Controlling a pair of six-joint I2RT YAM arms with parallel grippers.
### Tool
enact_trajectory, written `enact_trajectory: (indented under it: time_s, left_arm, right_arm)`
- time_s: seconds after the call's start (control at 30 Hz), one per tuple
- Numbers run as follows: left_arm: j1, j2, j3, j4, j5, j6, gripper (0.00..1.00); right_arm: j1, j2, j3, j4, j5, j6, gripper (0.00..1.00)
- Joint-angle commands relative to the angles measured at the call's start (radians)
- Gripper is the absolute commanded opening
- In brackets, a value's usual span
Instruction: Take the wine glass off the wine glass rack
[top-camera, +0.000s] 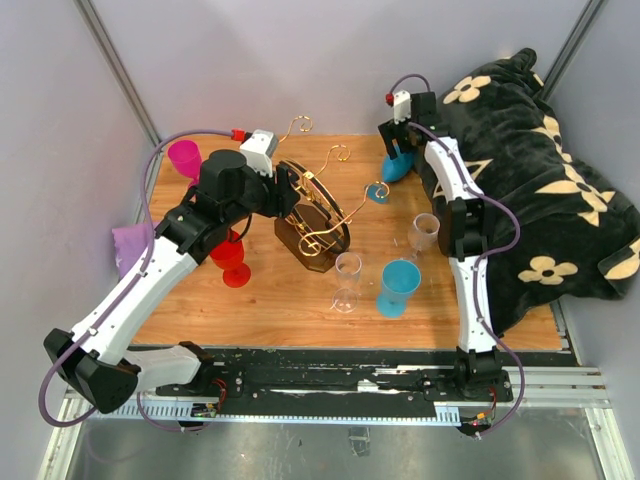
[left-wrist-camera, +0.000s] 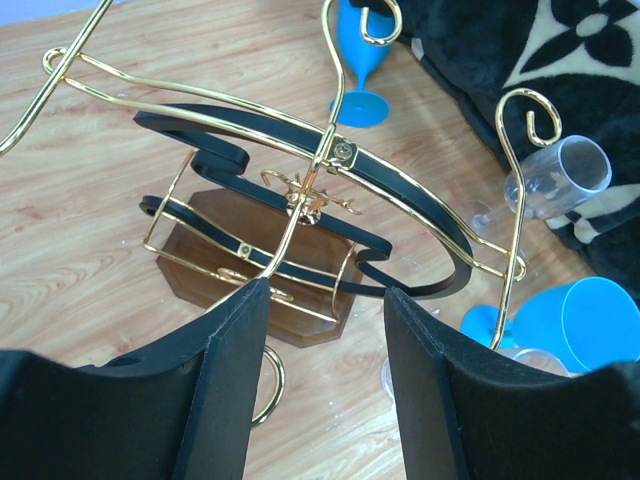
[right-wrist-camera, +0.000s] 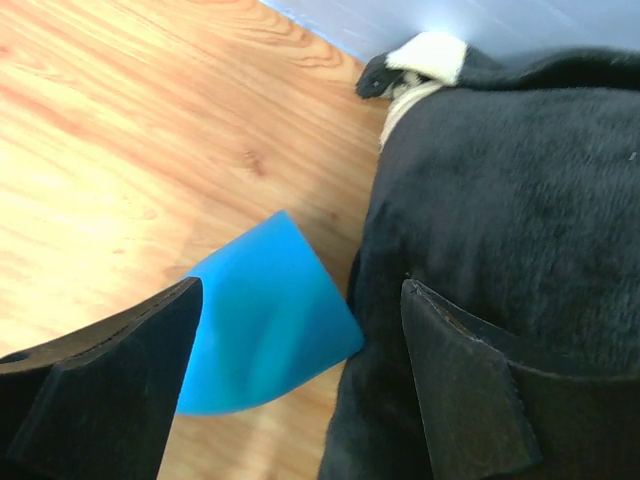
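Wine glass (top-camera: 396, 170), blue, is seen off the wine glass rack (top-camera: 315, 225). It is leaned at the far right of the tabletop (top-camera: 280, 305), bowl against the black blanket (top-camera: 530, 190), foot toward the rack. No glass is seen on the gold arms.

Right end effector (right-wrist-camera: 300, 295) is spread wide around the bowl. A gap is shown on the blanket side; contact at the other finger cannot be told. The spot by the blanket is judged a set-down point well apart from the rack.

Left end effector (left-wrist-camera: 325, 290) is held roughly half open above the rack, with nothing gripped between the pads. It is likely posted there to steady the rack.

Right arm is stretched far forward, wrist pitched down. Left arm is reached diagonally to centre, elbow raised, wrist bent over the black arch. Other glasses are stood near the rack.
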Motion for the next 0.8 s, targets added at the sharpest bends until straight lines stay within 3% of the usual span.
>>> enact_trajectory:
  time_s: [0.0,0.27,0.77]
  left_arm:
    - [0.007,-0.004,0.004,0.026,0.013,-0.015,0.54]
    - [0.007,-0.02,0.015,0.025,0.035,-0.037,0.54]
    - [0.009,-0.045,-0.008,0.035,0.029,-0.013,0.55]
  right_arm:
    - [-0.012,-0.07,0.02,-0.15,-0.016,0.22,0.79]
    - [-0.005,-0.036,0.075,-0.259,-0.074,0.43,0.78]
    - [0.013,0.045,0.088,-0.327,-0.087,0.576,0.74]
